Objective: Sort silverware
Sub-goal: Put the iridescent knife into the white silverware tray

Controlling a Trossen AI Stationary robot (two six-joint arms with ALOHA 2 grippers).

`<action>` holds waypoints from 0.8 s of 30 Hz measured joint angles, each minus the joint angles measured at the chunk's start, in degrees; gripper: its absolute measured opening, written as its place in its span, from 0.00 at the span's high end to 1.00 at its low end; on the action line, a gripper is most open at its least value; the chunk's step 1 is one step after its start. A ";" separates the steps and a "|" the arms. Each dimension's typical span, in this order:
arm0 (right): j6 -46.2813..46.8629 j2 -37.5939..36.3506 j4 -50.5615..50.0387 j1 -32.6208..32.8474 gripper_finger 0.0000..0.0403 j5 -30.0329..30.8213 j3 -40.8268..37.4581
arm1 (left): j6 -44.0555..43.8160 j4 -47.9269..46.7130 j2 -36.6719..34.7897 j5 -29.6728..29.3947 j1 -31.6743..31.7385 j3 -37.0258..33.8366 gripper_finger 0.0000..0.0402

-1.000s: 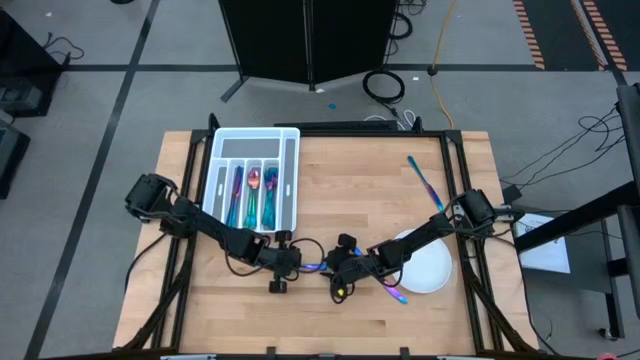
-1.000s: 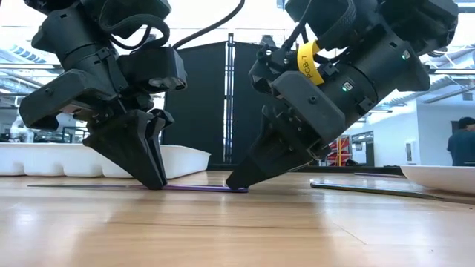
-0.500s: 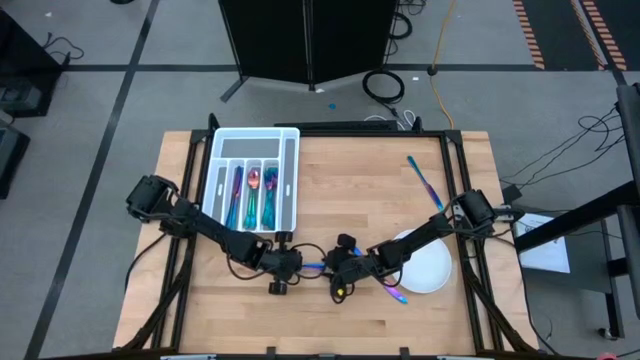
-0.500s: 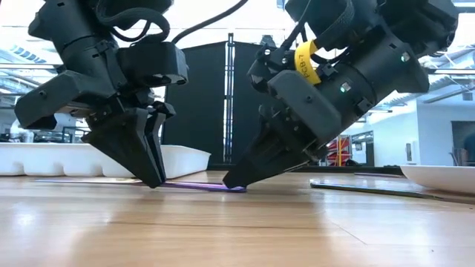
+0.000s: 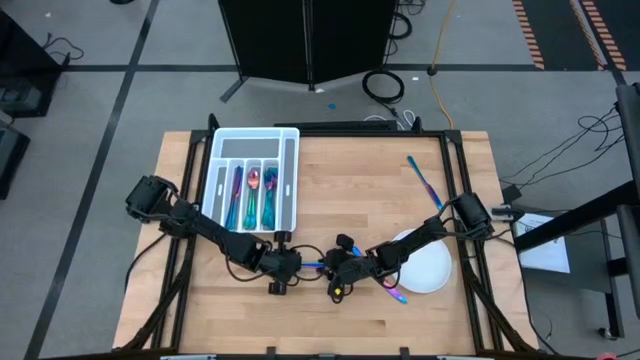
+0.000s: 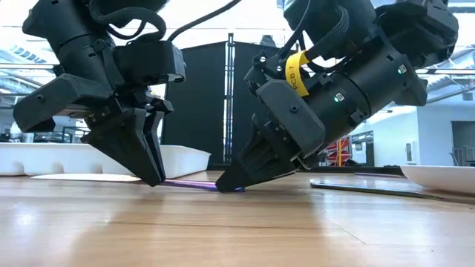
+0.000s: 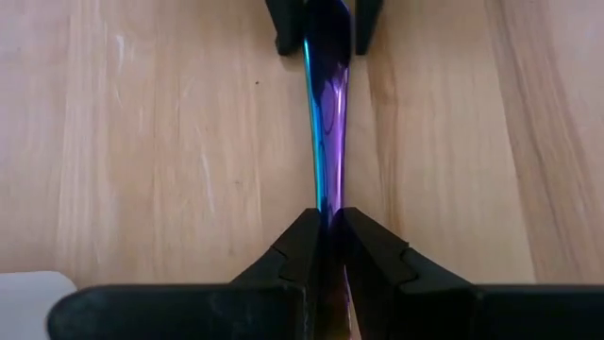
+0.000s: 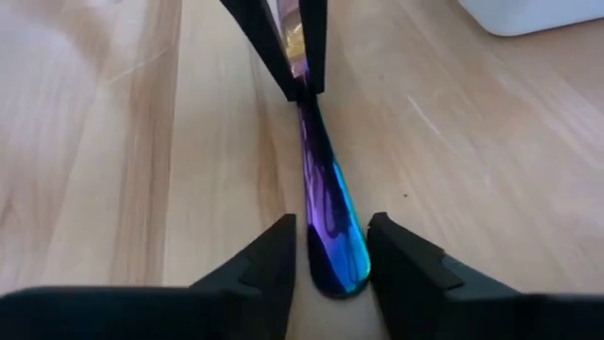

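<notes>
1. The left claw [image 7: 329, 236] is clenched around the middle of a slim purple-blue piece of silverware [image 7: 327, 123] that is tilted, raised a little off the tabletop [image 5: 360, 180] at this claw. Its two dark fingers [image 7: 293, 250] pinch the metal from both sides.
2. The right claw [image 8: 327, 250] stands at the rounded end of the same piece [image 8: 328, 212]. Its fingers [image 8: 267, 255] straddle that end with bare wood showing on both sides, so it is released, not gripping.
3. In the low view, the tips of the left claw [image 6: 154, 176] and the right claw [image 6: 223, 182] both reach down close to the wood, with the thin purple strip [image 6: 189, 184] lying between them.
4. From above, the two claws meet nose to nose near the front middle of the tabletop, left claw [image 5: 290, 262] and right claw [image 5: 335, 268] close together.
5. Just beside the right arm sits a round white plate [image 5: 428, 270], and another iridescent piece [image 5: 393, 291] lies at its near edge.
6. One more long piece [image 5: 423, 181] lies alone toward the far right of the tabletop, well apart from the claws.
7. At the far left stands a white divided tray [image 5: 289, 180], and several iridescent pieces [image 5: 252, 192] already lie in its compartments.
</notes>
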 joint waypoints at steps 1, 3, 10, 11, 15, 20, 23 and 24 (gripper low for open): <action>0.00 0.00 -0.14 0.00 0.74 0.05 0.00 | 0.01 -0.02 0.00 -0.41 -0.22 0.01 0.88; 0.02 0.02 -0.25 -0.02 0.78 -0.03 0.00 | 0.01 -0.06 -0.04 -1.02 -0.48 0.01 0.88; -0.86 0.11 -0.13 -0.02 0.87 -0.71 0.00 | -0.12 -0.42 -0.07 -1.82 -0.79 0.01 0.88; -0.92 0.11 -0.18 -0.02 0.87 -0.73 0.02 | -0.15 -0.38 -0.09 -1.83 -0.79 0.01 0.88; -1.53 0.15 -0.31 -0.02 0.88 -0.77 0.00 | -0.19 -0.11 -0.09 -1.93 -0.79 0.01 0.88; -1.96 0.15 -0.23 -0.02 0.88 -0.72 0.00 | 0.59 0.20 -0.15 -3.39 -0.81 0.10 0.88; -2.18 0.15 -0.18 0.00 0.88 -0.70 -0.02 | 0.97 0.20 -0.15 -3.28 -0.92 0.10 0.86; -2.24 0.15 -0.18 0.02 0.88 -0.68 -0.02 | 0.95 0.18 -0.15 -3.05 -0.92 0.10 0.85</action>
